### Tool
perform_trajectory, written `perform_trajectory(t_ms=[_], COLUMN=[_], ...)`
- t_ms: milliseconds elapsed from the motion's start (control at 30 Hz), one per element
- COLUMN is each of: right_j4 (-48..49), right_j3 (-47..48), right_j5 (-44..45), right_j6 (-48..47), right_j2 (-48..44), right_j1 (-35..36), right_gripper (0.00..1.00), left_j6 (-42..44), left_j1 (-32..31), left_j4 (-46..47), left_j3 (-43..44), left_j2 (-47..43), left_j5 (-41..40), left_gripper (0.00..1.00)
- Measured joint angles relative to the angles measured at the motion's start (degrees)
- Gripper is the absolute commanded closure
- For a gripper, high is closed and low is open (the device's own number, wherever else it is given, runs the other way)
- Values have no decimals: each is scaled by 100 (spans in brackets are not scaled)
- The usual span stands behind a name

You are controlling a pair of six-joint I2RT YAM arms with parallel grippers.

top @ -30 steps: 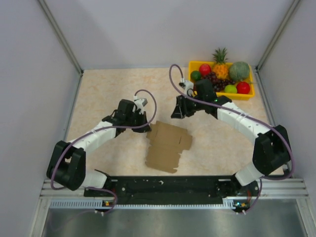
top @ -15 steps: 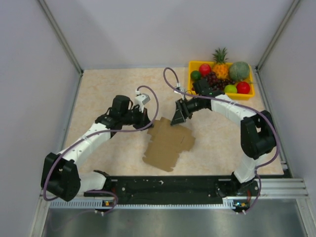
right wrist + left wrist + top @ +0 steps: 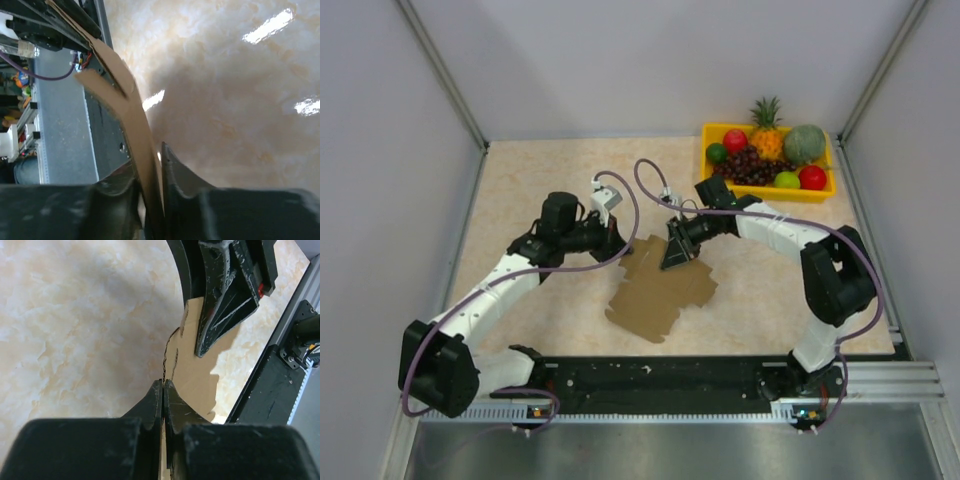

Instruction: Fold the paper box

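box (image 3: 660,295): flat brown sheet, mid-table between both arms. changed within the last second: right gripper (image 3: 672,258) brought in from beyond the far edge, now pinching that edge; left gripper (image 3: 618,242) pressed shut on the far-left corner; sheet swung slightly. judged: grasp secured, folding about to start. long axis diagonal, near-left to far-right.

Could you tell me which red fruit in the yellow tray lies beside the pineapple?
The rear-left red fruit; the other red one sits at the tray's near right corner.
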Motion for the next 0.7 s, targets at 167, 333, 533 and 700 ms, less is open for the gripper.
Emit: perform_trajectory(t_ms=[167, 333, 533, 700], right_j4=[334, 481, 584, 614], right_j3=[-376, -433, -435, -435], right_j5=[289, 348, 297, 256], right_j6=[409, 715, 929, 997], right_j2=[-201, -372, -396, -396], right_j1=[20, 17, 17, 17], right_gripper=[100, 100, 100, 100], left_j6=[-199, -737, -1611, -1814], left_j1=[-20, 2, -33, -223], left_j4=[7, 389, 1591, 1832], left_j3=[-11, -160, -407, -63], left_j2=[-31, -363, -654, -22], left_j5=[-192, -118, 94, 186], left_gripper=[42, 53, 39, 39])
